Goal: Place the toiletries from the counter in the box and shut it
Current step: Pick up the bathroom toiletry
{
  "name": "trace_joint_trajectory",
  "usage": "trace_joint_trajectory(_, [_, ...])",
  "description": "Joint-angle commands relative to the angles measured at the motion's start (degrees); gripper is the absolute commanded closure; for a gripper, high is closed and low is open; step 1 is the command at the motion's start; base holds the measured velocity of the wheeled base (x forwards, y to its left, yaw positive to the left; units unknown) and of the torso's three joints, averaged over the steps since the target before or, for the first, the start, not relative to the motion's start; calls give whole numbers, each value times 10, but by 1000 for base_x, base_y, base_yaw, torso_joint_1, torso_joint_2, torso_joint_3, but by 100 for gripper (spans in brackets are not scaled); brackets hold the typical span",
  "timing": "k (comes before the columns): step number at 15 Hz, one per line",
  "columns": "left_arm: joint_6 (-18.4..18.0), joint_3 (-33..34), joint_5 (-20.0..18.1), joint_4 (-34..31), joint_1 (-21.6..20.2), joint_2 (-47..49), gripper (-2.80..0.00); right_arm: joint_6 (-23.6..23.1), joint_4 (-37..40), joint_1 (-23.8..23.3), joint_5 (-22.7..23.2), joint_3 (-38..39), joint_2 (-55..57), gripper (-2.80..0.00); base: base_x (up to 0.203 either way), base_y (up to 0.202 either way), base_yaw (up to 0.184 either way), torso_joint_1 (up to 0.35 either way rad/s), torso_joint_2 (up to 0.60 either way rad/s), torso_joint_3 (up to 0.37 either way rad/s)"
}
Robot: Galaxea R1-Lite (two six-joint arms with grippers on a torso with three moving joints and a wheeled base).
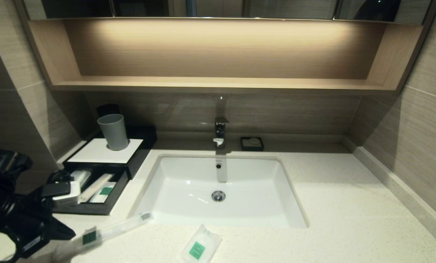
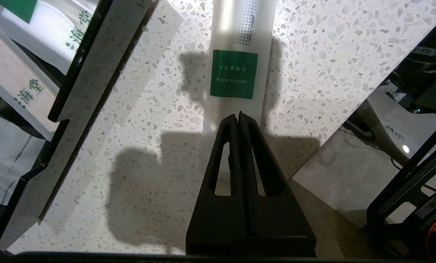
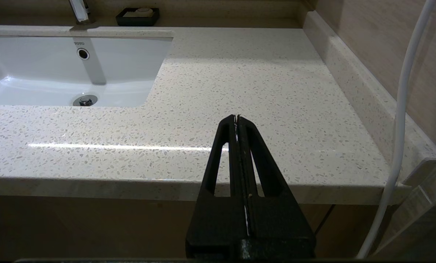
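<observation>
Toiletries are partly stowed: the box [image 1: 104, 150], far left on the worktop [image 1: 349, 204], has its drawer [image 1: 94, 209] pulled out with at least two wrapped packets inside. Two items remain out: one toothbrush packet [image 1: 112, 231] lying near the front left edge, and one white sachet [image 1: 200, 247] near the front, just right of it. The left gripper [image 2: 238, 115] is pinched on the packet's near end; whether it is lifted cannot be told. The right gripper [image 3: 237, 117] sits closed and empty off the worktop's near right edge. One grey cup [image 1: 113, 131] stands on the box. Closing the drawer is still to do.
</observation>
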State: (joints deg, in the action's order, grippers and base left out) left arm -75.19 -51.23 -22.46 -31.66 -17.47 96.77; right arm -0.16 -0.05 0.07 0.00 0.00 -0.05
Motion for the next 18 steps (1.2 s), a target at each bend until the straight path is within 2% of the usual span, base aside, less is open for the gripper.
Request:
trace_joint_trajectory(1, [-5, 6, -2, -2, 0, -3, 0, 0, 0, 0, 0, 1, 0, 0, 0, 0, 0, 0, 0, 0])
trace_joint_trajectory(18, [-7, 34, -4, -2, 7, -12, 0, 0, 0, 0, 0, 1, 0, 0, 0, 0, 0, 0, 0, 0])
